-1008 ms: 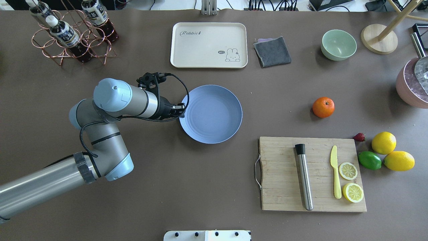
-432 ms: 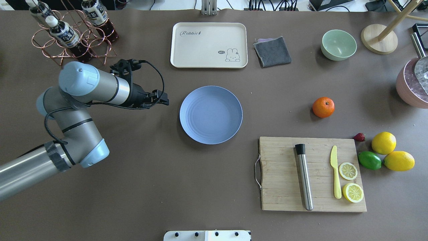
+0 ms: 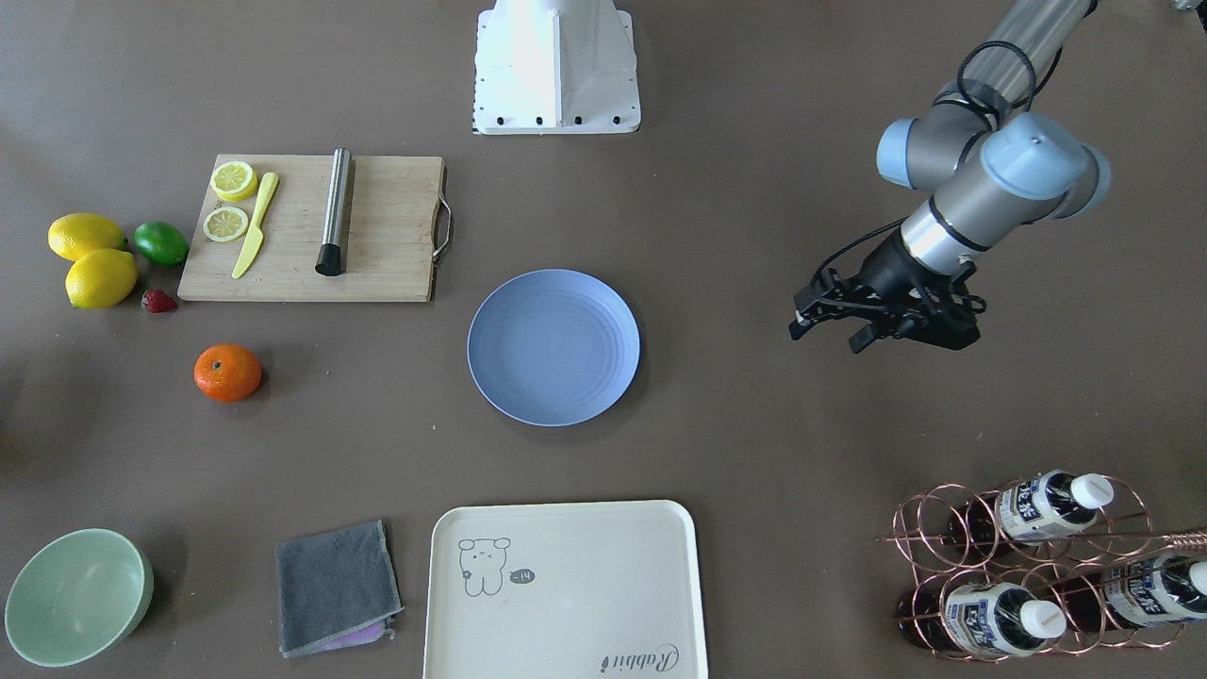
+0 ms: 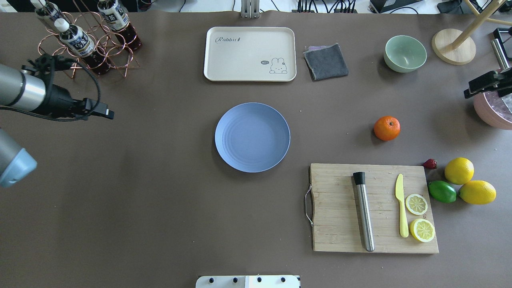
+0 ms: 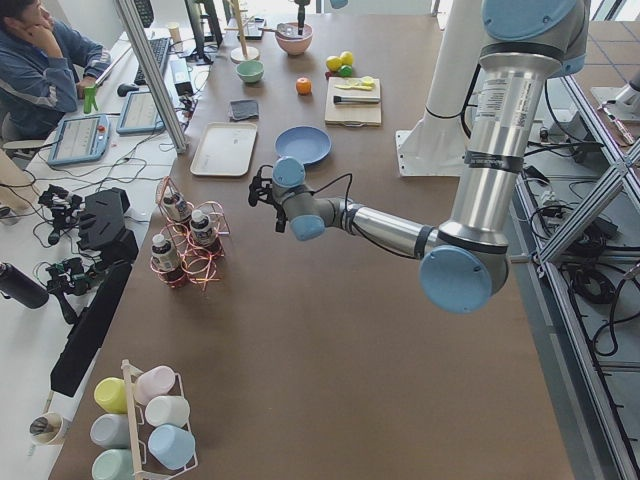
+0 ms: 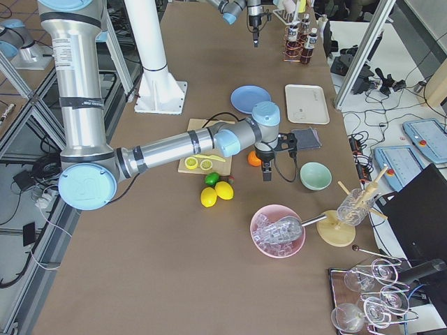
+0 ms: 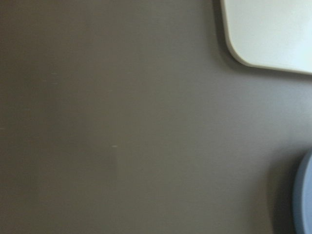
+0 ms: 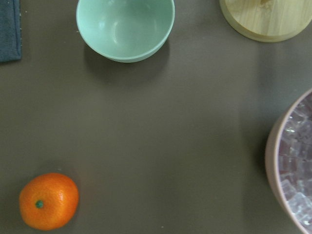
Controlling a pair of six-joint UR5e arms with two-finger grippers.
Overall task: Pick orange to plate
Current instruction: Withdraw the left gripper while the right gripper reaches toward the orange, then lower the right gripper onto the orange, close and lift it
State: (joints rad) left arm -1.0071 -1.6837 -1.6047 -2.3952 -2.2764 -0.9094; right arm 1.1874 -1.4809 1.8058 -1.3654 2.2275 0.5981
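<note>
The orange (image 4: 387,128) rests on the brown table, right of the pale-blue plate (image 4: 252,137), which holds nothing. In the right wrist view the orange (image 8: 48,201) sits in the bottom left corner. My right gripper (image 4: 467,94) enters at the table's right edge, beyond and to the right of the orange; it is open. My left gripper (image 3: 826,337) hangs open and holds nothing, well away from the plate (image 3: 553,346), near the bottle rack. A sliver of the plate (image 7: 304,195) shows in the left wrist view.
A cream tray (image 4: 250,54), a grey cloth (image 4: 326,61) and a mint bowl (image 4: 405,53) lie at the far side. A pink bowl of ice (image 4: 494,110) stands under the right gripper. The cutting board (image 4: 336,208), two lemons and a lime (image 4: 442,191) lie near the orange.
The left arm has drawn back from the plate's rim to the table's left edge. The right gripper has come into view at the right edge. Orange and plate have not moved.
</note>
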